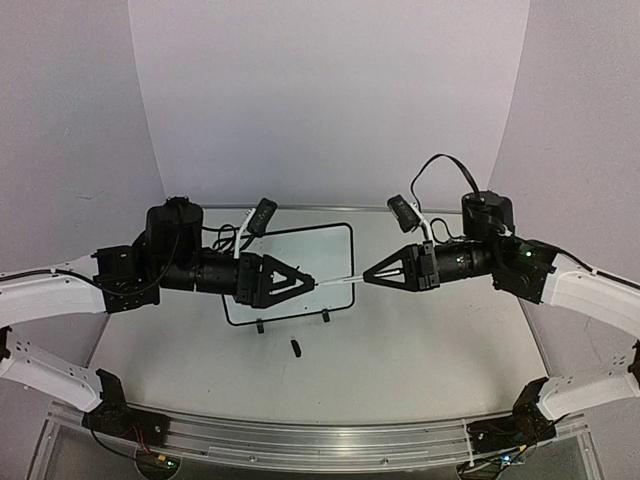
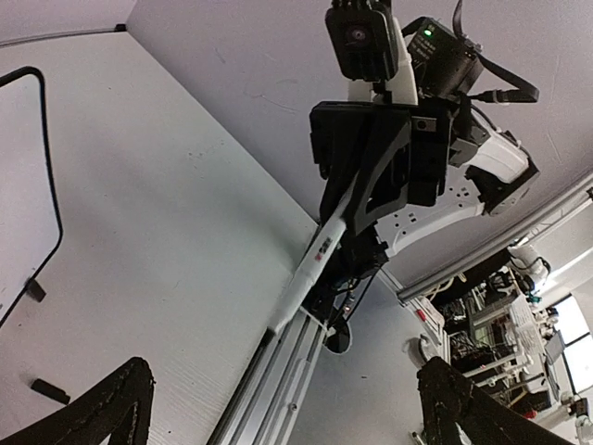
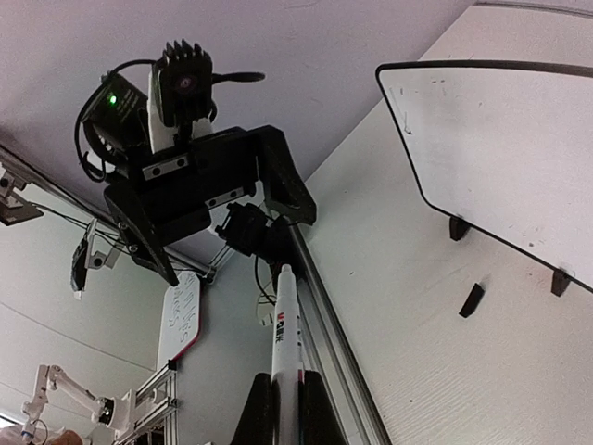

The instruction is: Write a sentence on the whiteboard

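- A table seen from above, with one robot arm reaching in from each side so that the two grippers meet nose to nose near the middle.
- The whiteboard sits on the table at the centre, slightly toward 9 o'clock. It has a thin black frame with rounded corners.
- Two small black feet stand along the board's 6 o'clock edge. Whether the board lies flat or leans back cannot be told.
- The board's white face shows only a few faint marks near one corner, visible in the right wrist view.
- The left gripper comes in from 9 o'clock and hides much of the board's left half in the overhead view.
- Its jaws stand wide apart. In its own wrist view the two dark fingers sit at opposite bottom corners and grasp nothing.
- The right gripper comes in from 3 o'clock, clamped tight on a white marker.
- The marker lies level in the air between the two grippers, its free end pointing toward 9 o'clock at the left gripper's open jaws.
- In the left wrist view, both left fingers are clear of the marker.
- A small black oblong piece lies on the table just beyond the board's 6 o'clock edge, between the two feet and apart from them.
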You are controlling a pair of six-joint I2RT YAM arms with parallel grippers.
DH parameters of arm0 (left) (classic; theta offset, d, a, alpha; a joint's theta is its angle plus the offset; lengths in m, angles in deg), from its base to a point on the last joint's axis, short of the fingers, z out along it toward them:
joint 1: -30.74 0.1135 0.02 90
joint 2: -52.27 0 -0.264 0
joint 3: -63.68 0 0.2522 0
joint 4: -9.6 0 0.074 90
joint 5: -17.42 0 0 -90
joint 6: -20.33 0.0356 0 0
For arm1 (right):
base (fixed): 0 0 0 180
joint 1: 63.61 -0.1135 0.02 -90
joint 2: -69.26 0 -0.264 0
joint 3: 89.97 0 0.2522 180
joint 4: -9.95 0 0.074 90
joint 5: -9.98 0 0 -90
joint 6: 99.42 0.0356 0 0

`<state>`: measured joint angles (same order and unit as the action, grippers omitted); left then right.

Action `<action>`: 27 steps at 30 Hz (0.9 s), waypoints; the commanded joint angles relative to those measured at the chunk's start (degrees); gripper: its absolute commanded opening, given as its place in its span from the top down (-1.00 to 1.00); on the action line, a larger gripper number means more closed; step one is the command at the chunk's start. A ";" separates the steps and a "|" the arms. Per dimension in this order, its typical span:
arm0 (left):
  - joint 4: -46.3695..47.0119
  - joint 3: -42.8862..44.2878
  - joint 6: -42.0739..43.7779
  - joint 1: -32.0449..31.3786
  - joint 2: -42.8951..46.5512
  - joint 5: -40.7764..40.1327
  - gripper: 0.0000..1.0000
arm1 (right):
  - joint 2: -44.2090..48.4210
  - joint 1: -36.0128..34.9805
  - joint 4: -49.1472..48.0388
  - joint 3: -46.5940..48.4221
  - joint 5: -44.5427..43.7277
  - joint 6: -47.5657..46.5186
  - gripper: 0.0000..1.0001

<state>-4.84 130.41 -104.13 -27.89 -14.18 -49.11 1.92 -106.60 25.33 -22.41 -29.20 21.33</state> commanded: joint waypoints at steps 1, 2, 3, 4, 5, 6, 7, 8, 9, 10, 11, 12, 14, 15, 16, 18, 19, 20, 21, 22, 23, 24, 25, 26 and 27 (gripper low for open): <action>8.29 4.61 0.26 0.78 -3.35 10.77 -0.99 | -1.51 -2.14 -3.59 3.41 2.46 1.20 1.00; 8.40 4.88 0.19 0.87 -3.99 11.64 -0.99 | -1.74 -2.19 -4.37 3.46 2.79 1.53 1.00; 8.42 5.13 0.18 0.93 -4.52 12.41 -0.99 | -1.99 -2.23 -5.10 3.52 3.11 1.87 1.00; 8.59 5.27 0.16 0.94 -4.83 13.08 -0.97 | -2.23 -2.27 -5.67 3.59 3.36 2.17 1.00; 8.95 5.22 0.02 0.97 -5.12 13.78 -0.92 | -2.51 -2.30 -6.27 3.60 3.66 2.58 1.00; 9.32 5.25 -0.22 1.02 -5.45 14.58 -0.78 | -2.74 -2.34 -6.90 3.60 4.03 2.86 1.00; 9.50 5.33 -0.37 1.01 -5.86 15.23 -0.63 | -2.98 -2.41 -7.38 3.60 4.30 3.11 1.00; 9.63 5.35 -0.49 1.00 -6.13 15.63 -0.44 | -3.24 -2.43 -7.80 3.60 4.57 3.34 1.00; 9.90 5.31 -0.71 1.02 -6.34 15.87 -0.28 | -3.47 -2.42 -8.16 3.63 4.83 3.52 1.00; 10.34 5.18 -1.03 1.05 -6.49 16.04 -0.14 | -3.63 -2.41 -8.42 3.68 5.05 3.62 1.00; 10.78 4.93 -1.30 1.06 -6.50 16.09 0.03 | -3.79 -2.38 -8.54 3.73 5.27 3.68 1.00; 11.35 4.66 -1.52 1.06 -6.50 16.17 0.14 | -3.87 -2.43 -8.70 3.77 5.47 3.66 1.00; 11.83 4.34 -1.74 1.14 -6.62 16.20 0.30 | -4.01 -2.38 -8.82 3.78 5.64 3.79 1.00; 12.03 4.23 -1.84 1.19 -6.68 16.24 0.39 | -4.11 -2.44 -8.82 3.78 5.71 3.83 1.00; 12.25 4.09 -1.94 1.22 -6.72 16.23 0.48 | -4.17 -2.47 -8.85 3.75 5.73 3.86 1.00; 12.59 3.82 -2.27 1.35 -6.75 16.08 0.67 | -4.26 -2.46 -8.91 3.69 5.77 3.95 1.00; 12.71 3.74 -2.38 1.43 -6.76 16.02 0.76 | -4.28 -2.45 -8.98 3.69 5.93 3.97 1.00; 12.81 3.63 -2.51 1.52 -6.78 16.00 0.84 | -4.29 -2.50 -9.05 3.63 6.16 3.97 1.00; 12.90 3.54 -2.60 1.65 -6.77 16.04 0.94 | -4.35 -2.51 -9.12 3.61 6.50 3.97 1.00; 13.13 3.42 -2.69 1.76 -6.76 16.18 0.99 | -4.46 -2.50 -9.21 3.63 6.97 4.07 1.00; 13.49 3.27 -2.82 1.85 -6.78 16.38 1.00 | -4.62 -2.51 -9.31 3.69 7.54 4.26 1.00; 13.91 3.17 -2.92 1.91 -6.90 16.57 1.00 | -4.84 -2.61 -9.36 3.85 8.22 4.43 0.99; 14.17 3.14 -2.90 1.89 -7.05 16.85 1.00 | -5.08 -2.80 -9.43 3.97 8.56 4.49 0.95; 14.62 3.11 -3.10 1.93 -7.35 17.34 1.00 | -5.26 -2.93 -9.44 4.16 8.91 4.56 0.90; 15.02 3.20 -3.25 1.93 -7.59 17.78 1.00 | -5.45 -3.09 -9.52 4.39 9.09 4.58 0.86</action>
<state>5.21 132.81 -106.36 -26.23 -21.18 -32.83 -2.20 -108.72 17.62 -20.53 -21.72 25.37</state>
